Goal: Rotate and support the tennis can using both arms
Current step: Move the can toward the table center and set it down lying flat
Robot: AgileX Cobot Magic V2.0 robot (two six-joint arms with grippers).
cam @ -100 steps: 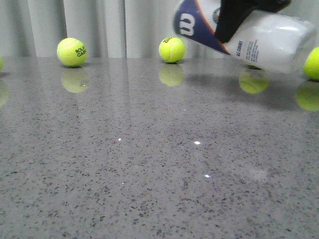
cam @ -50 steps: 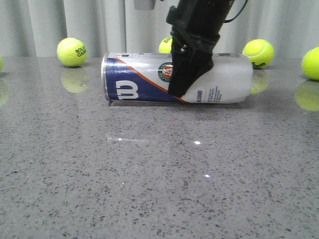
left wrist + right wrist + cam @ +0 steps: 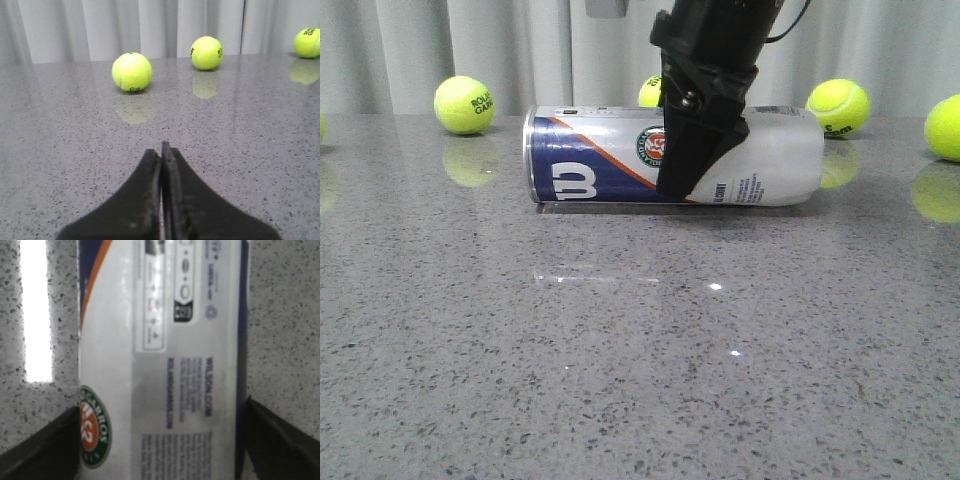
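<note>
The tennis can [image 3: 585,150] lies on its side on the grey table [image 3: 640,350], navy W end to the left, white end to the right. My right gripper [image 3: 685,175] comes down from above and straddles the can's middle beside the round emblem. In the right wrist view the can [image 3: 160,340] fills the space between the two black fingers [image 3: 45,450], which press on its two sides; the right gripper [image 3: 162,412] is shut on it. My left gripper [image 3: 161,147] is shut and empty, low over bare table, away from the can and out of the front view.
Yellow-green tennis balls sit along the back of the table by the curtain: one at the left [image 3: 464,104], one behind the can [image 3: 650,90], two at the right [image 3: 836,106] [image 3: 946,127]. The left wrist view shows balls ahead [image 3: 132,72] [image 3: 206,52] [image 3: 307,42].
Earlier the right gripper held the can tilted in the air at the upper right. It has brought it left and down; the can now rests flat on the table.
</note>
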